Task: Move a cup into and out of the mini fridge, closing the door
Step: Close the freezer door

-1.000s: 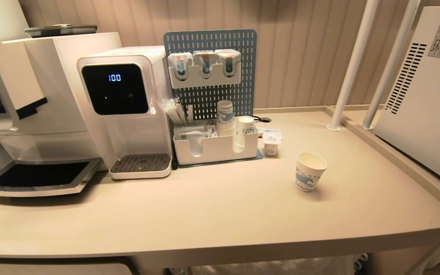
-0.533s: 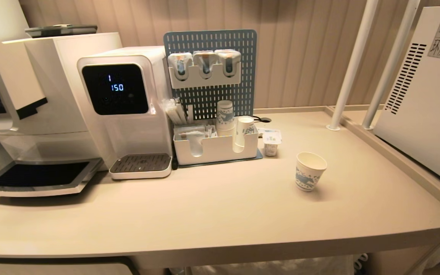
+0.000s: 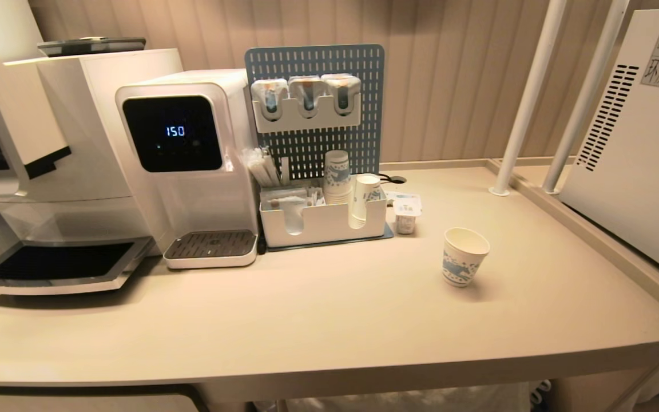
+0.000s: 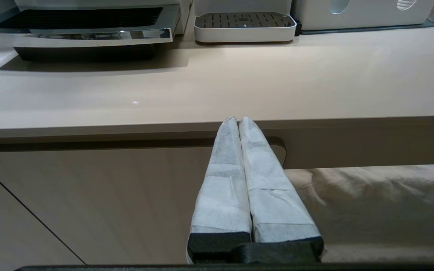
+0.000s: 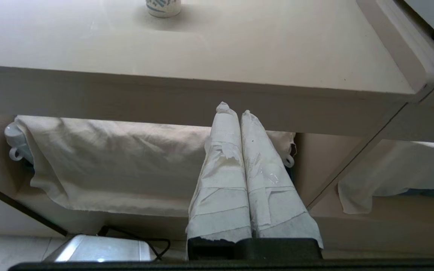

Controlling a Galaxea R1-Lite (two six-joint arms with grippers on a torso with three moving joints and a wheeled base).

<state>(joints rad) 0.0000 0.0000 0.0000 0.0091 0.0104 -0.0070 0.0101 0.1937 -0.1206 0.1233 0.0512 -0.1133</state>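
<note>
Both grippers hang below the desk (image 3: pixel 329 320) edge, jaws pressed together, the right gripper (image 5: pixel 233 108) nearer the upright cup (image 3: pixel 465 256) beyond it.

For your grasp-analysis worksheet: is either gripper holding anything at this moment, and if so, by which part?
Nothing is held. The left gripper and the right gripper are both shut on nothing, below the counter edge. The cup stands free on the counter.
</note>
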